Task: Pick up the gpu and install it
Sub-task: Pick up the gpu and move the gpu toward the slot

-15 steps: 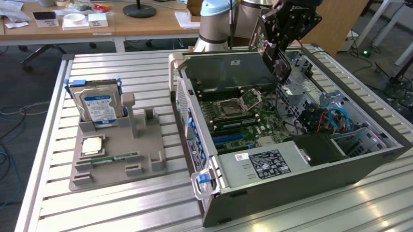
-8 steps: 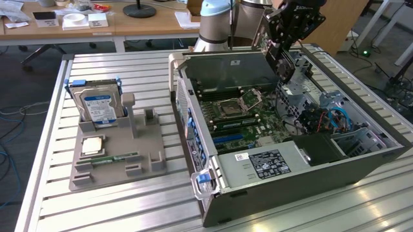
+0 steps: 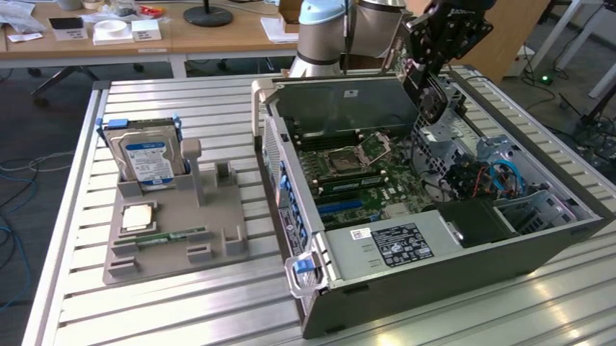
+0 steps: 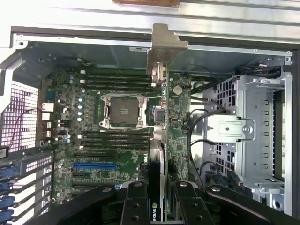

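Lab: slatted aluminium workbench (image 3: 192,310), wooden desks (image 3: 241,40)

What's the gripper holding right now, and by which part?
The gpu, edge-on between the fingers of the gripper, held at the end opposite its silver bracket, above the open computer case.

Drive cage (image 4: 262,136), cables (image 4: 193,140) crowd gpu (image 4: 158,178)

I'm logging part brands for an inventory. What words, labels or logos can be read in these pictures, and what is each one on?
"NVIDIA", beside a green logo: on the black face of the gpu, clamped in the gripper.
Blue-white label on the hard drive: print too small to read.
Black-and-white label on the power supply: too small to read.
Small white sticker beside it: unreadable.
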### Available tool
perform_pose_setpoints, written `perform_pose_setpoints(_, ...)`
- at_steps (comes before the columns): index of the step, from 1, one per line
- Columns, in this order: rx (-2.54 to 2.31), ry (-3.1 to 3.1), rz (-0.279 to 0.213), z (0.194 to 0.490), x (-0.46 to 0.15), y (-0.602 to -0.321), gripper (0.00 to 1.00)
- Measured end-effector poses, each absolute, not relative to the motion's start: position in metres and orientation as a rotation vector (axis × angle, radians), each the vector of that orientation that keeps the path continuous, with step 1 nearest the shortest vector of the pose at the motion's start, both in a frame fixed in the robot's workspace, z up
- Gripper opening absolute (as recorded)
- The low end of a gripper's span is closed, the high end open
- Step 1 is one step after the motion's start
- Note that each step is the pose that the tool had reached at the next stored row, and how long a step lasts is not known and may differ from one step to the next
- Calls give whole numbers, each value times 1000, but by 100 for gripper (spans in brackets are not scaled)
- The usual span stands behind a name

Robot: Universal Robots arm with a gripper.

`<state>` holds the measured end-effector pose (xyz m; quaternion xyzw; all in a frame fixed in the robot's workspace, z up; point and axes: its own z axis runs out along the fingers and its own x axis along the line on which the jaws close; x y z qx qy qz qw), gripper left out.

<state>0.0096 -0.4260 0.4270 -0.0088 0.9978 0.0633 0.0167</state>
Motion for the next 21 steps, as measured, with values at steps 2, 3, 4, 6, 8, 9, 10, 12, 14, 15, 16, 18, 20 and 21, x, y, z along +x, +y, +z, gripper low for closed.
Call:
perform_pose_setpoints(2, -28, 3102, 197, 427, 13, -426, 26)
perform_pose_setpoints(3, -28, 3102, 197, 427, 15, -426, 26)
perform_pose_setpoints(4, -28, 3102, 197, 427, 17, -426, 26)
perform_pose_setpoints(6, -29, 3102, 197, 427, 20, -426, 26)
perform_pose_setpoints(8, -30, 3102, 197, 427, 23, -426, 26)
perform_pose_setpoints(9, -30, 3102, 197, 427, 25, -426, 26)
perform_pose_setpoints(10, -30, 3102, 197, 427, 27, -426, 26)
perform_pose_setpoints(12, -31, 3102, 198, 427, 29, -426, 26)
perform_pose_setpoints(14, -31, 3102, 198, 427, 32, -426, 26)
perform_pose_setpoints(15, -31, 3102, 197, 427, 33, -426, 26)
perform_pose_setpoints(16, -32, 3102, 198, 427, 34, -426, 26)
perform_pose_setpoints(18, -32, 3102, 198, 427, 38, -426, 26)
perform_pose_setpoints(20, -32, 3050, 194, 427, 31, -425, 26)
perform_pose_setpoints(21, -32, 3050, 194, 427, 31, -425, 26)
